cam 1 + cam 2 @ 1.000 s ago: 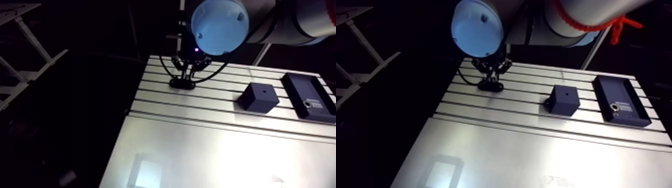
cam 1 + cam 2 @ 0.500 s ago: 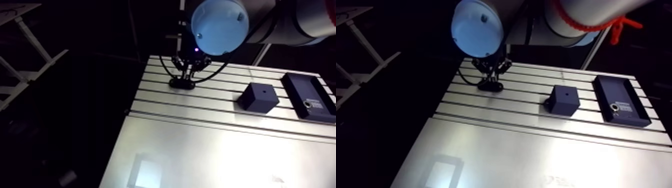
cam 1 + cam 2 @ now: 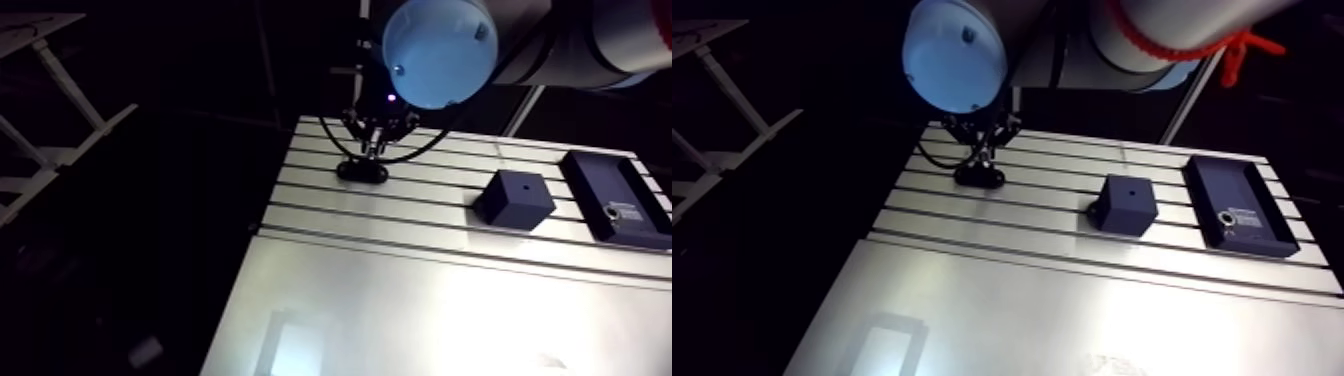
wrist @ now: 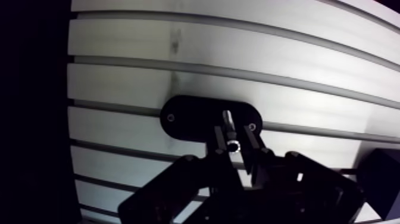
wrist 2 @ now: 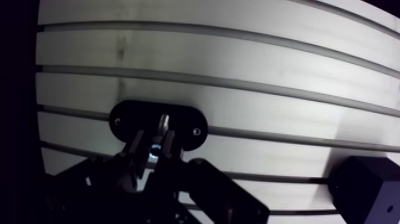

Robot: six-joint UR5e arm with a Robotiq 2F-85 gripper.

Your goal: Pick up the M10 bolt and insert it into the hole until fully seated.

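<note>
Near the worktop's (image 3: 400, 300) edge, the bolt (image 4: 230, 128) is gripped in the narrowed claw (image 4: 234, 142) over a black oval plate (image 4: 190, 116). The claw is seen slightly higher above the plate than earlier. The bolt is shown only in the wrist view, the tray (image 3: 612, 195) beyond the block (image 3: 515, 197) only in the arm view.

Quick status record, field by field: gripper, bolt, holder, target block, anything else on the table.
gripper: over the black oval holder, fingers shut on the bolt
bolt: small bright shaft between the fingers; whether it is clear of the holder, cannot tell
holder: on the slotted part of the table, near its edge
block: dark, small hole on top, well apart from the gripper
other: flat dark tray beyond the block
</note>
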